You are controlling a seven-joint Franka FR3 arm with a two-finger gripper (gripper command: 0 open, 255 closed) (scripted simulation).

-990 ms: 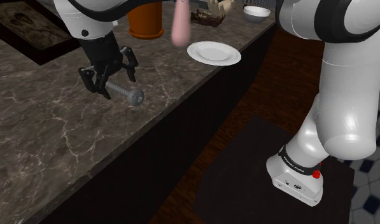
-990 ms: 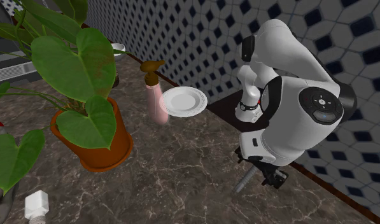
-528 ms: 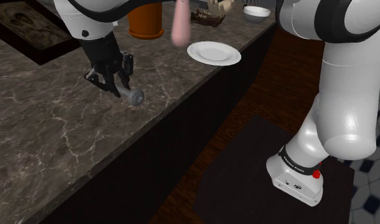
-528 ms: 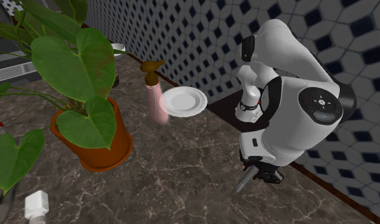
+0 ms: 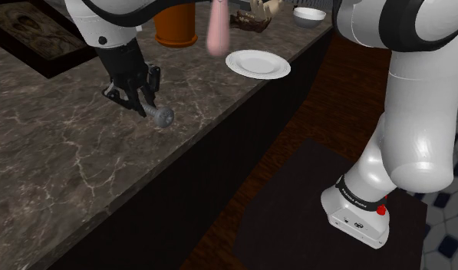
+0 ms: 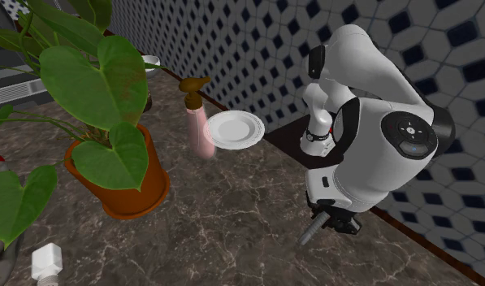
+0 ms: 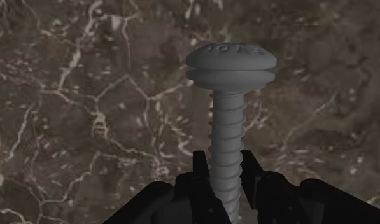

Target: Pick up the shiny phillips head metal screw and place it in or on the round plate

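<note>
**Fingers shut on the screw's shank; the lift and carry are still ahead**

A second ago the gripper [image 5: 136,100] stood spread over the grey screw [image 5: 163,116] with its two fingers well apart on either side of it. Half a second ago they had drawn in, and now they are the same. In the wrist view the black fingers [image 7: 200,169] press against the threaded shank from both sides, with only the shank's width between them. The grasp sits low on the thread. The rest of the shank and the domed head stick out past the fingertips, so most of the screw's length hangs forward of the grip.

The head looks to be in the same spot as half a second ago, just beyond the fingertips and close to the dark marble counter [image 5: 58,161]. I cannot tell whether it has left the surface. My reading is that the grasp is made and the raise has not begun, or has only just begun.

For the task, this means the pick is likely secured and the transport remains. The round white plate [image 5: 258,64] lies well apart from the gripper, farther along the counter near its front edge, and has nothing on it. A pink bottle [image 5: 218,31] stands just beside the plate, close to the line from gripper to plate, so the carry probably needs some height. With the grip so near one end, the heavy head may make the screw pivot between the fingers.
</note>
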